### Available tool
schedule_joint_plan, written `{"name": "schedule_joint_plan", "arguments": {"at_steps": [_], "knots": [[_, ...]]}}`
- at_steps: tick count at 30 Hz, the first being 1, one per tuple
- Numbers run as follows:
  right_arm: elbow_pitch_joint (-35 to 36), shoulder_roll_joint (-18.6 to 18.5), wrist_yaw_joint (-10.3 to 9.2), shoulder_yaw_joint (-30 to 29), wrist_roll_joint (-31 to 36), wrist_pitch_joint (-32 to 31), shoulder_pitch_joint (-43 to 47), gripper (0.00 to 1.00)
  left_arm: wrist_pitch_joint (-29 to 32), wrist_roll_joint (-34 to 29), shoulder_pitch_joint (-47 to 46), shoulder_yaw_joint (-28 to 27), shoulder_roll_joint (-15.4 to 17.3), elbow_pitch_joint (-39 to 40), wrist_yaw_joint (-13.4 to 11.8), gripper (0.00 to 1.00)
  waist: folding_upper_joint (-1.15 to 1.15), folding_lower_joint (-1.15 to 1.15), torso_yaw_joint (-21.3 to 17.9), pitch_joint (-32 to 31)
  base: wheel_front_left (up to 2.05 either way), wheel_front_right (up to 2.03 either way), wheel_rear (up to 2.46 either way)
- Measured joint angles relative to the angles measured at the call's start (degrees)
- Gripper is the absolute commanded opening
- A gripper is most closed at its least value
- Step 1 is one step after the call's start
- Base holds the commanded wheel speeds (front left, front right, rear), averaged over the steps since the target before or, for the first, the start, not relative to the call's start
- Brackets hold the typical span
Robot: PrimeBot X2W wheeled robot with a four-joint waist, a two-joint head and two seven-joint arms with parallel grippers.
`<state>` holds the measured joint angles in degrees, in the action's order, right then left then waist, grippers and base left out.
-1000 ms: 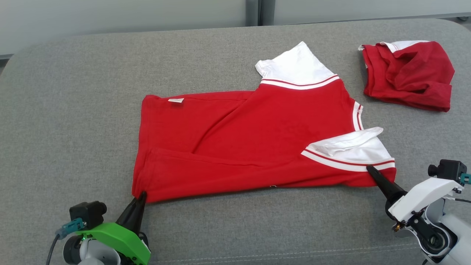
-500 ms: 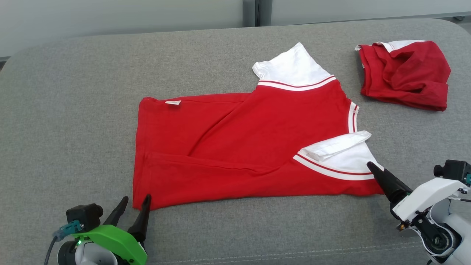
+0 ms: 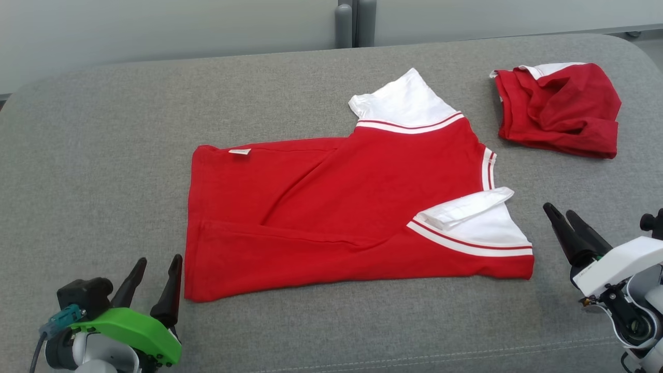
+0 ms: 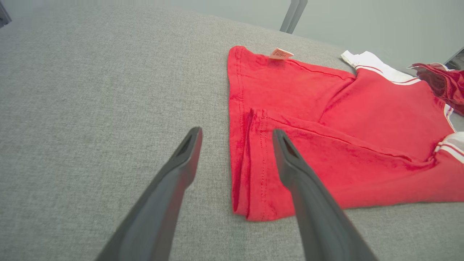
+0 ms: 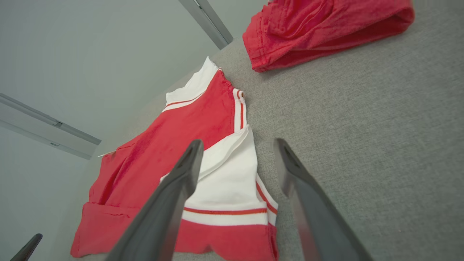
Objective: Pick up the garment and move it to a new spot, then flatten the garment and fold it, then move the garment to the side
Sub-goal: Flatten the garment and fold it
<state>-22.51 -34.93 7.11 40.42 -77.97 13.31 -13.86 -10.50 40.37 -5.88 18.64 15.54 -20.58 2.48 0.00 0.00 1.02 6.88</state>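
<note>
Evidently half-folded, the red shirt (image 3: 352, 207) lay flat on the table (image 3: 103, 155), left hand (image 3: 160, 259) beside its hem corner, right hand (image 3: 558, 209) beside its near sleeve, both empty, jaws apart, so a shallow regrasp might pinch one layer and undo the fold.

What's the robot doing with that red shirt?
It's folding it. The red and white shirt lies on the grey cushion with its near edge folded over. The left gripper by the hem and the right gripper beside the sleeve are both open, touching nothing. Another red garment lies bunched far right.
</note>
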Motion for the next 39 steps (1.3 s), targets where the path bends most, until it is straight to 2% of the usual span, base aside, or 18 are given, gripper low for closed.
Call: {"name": "schedule_joint_plan", "arguments": {"at_steps": [12, 19, 27, 39], "knots": [[2.2, -0.2, -0.1, -1.9, 8.1, 0.8, -6.2, 1.0, 0.0, -2.4, -3.4, 0.2, 2.1, 4.8, -0.5, 1.0, 0.0, 0.0, -0.6, 1.0, 0.0, 0.0, 0.0], [3.5, 2.6, -1.24, -1.4, 12.0, 0.8, -12.4, 1.0, 2.6, -3.6, -8.2, 1.9, 2.6, 6.5, -0.5, 1.0, 0.0, 0.0, -1.0, 3.4, 0.0, 0.0, 0.0], [2.7, 2.3, -4.69, -1.1, 17.0, 0.8, -20.5, 1.0, 5.3, -4.4, -14.2, 2.7, 2.7, 7.5, 0.1, 1.0, 0.0, 0.0, -0.7, 7.5, 0.0, 0.0, 0.0], [-0.4, 0.3, -6.73, 2.4, 24.9, -6.5, -35.5, 1.0, 8.0, -5.4, -23.4, 3.8, 1.8, 7.7, 1.0, 1.0, 0.0, 0.0, 1.3, 15.5, 0.0, 0.0, 0.0]]}}
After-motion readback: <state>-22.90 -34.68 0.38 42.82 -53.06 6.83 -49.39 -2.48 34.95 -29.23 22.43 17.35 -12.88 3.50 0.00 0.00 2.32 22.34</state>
